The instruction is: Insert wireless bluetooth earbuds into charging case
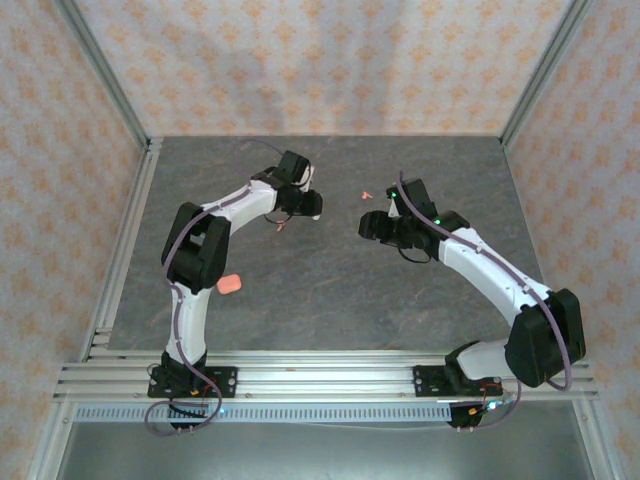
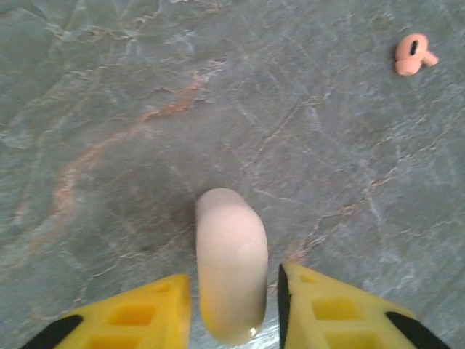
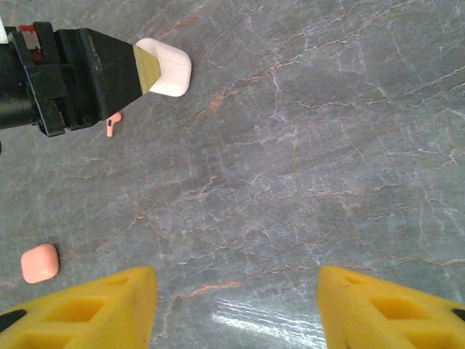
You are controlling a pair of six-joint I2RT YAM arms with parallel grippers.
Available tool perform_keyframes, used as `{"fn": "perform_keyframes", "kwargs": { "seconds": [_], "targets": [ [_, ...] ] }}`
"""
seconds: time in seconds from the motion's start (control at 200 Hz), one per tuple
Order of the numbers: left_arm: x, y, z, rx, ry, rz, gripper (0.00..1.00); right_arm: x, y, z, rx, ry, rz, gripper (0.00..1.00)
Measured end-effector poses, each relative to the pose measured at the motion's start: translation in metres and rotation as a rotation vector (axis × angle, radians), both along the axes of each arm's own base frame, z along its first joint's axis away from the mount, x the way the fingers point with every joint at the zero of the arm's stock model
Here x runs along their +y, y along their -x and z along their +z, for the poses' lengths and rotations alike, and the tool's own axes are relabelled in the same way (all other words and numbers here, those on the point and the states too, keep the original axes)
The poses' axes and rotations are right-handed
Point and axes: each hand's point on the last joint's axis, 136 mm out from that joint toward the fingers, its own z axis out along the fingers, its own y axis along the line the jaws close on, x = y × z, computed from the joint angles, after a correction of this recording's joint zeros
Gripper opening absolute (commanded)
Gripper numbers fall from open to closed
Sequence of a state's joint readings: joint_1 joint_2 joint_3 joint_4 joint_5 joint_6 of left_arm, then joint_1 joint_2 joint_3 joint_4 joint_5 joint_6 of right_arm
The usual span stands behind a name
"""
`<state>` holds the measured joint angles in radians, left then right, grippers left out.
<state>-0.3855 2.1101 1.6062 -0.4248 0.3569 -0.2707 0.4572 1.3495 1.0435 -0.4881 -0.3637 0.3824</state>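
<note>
White case (image 2: 231, 233) sits between the jaws of my left gripper (image 2: 235, 275), just clear of it; right gripper (image 3: 236, 273) gapes empty. Pink earbud (image 2: 414, 54) lies loose on the table (image 2: 145, 109), so I judge insertion hardly begun.

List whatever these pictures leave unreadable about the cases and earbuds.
- White charging case: in the left wrist view contact with the left fingers is unclear.
- Pink earbud: in the right wrist view it is partly hidden under the black wrist housing.
- Other pink earbud: in the top view it is too small to tell how it lies.
</note>
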Motion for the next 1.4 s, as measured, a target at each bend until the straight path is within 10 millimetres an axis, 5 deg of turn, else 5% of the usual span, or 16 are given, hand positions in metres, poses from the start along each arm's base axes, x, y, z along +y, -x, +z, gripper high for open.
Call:
{"fn": "perform_keyframes", "kwargs": {
  "seconds": [0.205, 0.42, 0.53, 0.68, 0.821, 1.041, 1.401],
  "targets": [
    [0.039, 0.003, 0.026, -0.031, -0.056, 0.04, 0.5, 0.007, 0.001, 0.004, 0.013, -0.047, 0.011, 0.59],
    [0.137, 0.041, 0.092, -0.122, -0.12, 0.254, 0.6, 0.028, -0.001, 0.002, 0.041, -0.07, 0.051, 0.59],
    [0.189, 0.08, 0.081, -0.068, -0.143, 0.408, 0.73, 0.054, -0.002, -0.002, 0.062, -0.071, 0.111, 0.59],
    [0.229, 0.157, 0.028, 0.13, -0.165, 0.575, 0.8, 0.094, -0.002, -0.011, 0.106, -0.086, 0.2, 0.59],
    [0.237, 0.208, -0.003, 0.252, -0.155, 0.667, 0.81, 0.115, 0.004, -0.021, 0.132, -0.099, 0.257, 0.6],
    [0.223, 0.245, -0.034, 0.376, -0.072, 0.726, 0.81, 0.127, 0.011, -0.028, 0.142, -0.121, 0.297, 0.6],
    [0.175, 0.236, -0.044, 0.38, -0.014, 0.643, 0.74, 0.123, 0.015, -0.037, 0.14, -0.093, 0.32, 0.61]
  ]
}}
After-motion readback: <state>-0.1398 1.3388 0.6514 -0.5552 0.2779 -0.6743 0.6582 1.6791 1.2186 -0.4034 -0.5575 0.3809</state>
